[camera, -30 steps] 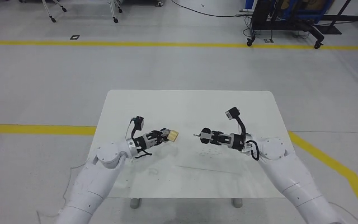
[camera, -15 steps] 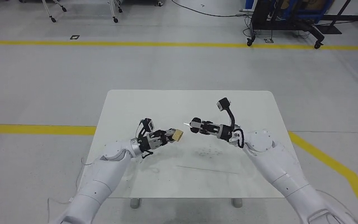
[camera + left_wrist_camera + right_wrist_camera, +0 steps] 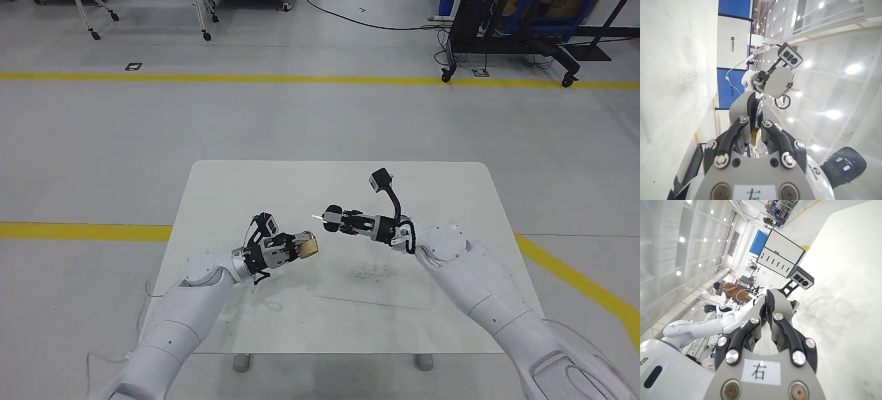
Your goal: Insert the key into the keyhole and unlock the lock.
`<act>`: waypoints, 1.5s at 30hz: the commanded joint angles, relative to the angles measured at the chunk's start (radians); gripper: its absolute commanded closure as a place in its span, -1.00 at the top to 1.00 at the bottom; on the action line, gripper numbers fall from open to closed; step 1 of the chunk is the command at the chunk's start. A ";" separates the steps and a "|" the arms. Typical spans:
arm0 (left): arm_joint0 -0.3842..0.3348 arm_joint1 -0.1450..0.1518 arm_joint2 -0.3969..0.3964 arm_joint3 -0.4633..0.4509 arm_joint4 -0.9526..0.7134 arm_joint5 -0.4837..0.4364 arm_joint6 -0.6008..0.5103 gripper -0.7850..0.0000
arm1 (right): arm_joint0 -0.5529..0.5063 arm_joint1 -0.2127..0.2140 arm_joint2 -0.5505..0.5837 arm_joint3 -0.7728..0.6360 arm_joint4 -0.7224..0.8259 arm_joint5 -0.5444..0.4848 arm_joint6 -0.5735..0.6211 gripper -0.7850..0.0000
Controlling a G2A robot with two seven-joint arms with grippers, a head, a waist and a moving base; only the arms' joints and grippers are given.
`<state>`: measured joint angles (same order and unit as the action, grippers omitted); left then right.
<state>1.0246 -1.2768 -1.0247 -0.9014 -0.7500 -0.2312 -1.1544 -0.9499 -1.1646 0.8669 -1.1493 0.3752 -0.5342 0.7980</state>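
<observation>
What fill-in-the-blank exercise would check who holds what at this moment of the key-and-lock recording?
1. The left gripper is shut on the brass ___.
2. The right gripper holds the ___, its tip toward the other arm.
3. The two held things do ___ touch.
4. Both arms work over the white ___.
Missing words: padlock; key; not; table.

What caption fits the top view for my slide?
Left claw grips the padlock; right claw holds the key near it, not yet inserted, above the table.
</observation>
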 commanded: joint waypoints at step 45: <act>-0.085 -0.089 0.091 0.080 -0.132 0.264 0.318 -1.00 | -0.235 0.084 0.239 -0.462 -0.176 0.553 -0.011 -1.00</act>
<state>0.9392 -1.3662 -0.9336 -0.8214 -0.8817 0.0333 -0.8361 -1.1853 -1.0810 1.1064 -1.6111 0.1992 0.0182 0.7872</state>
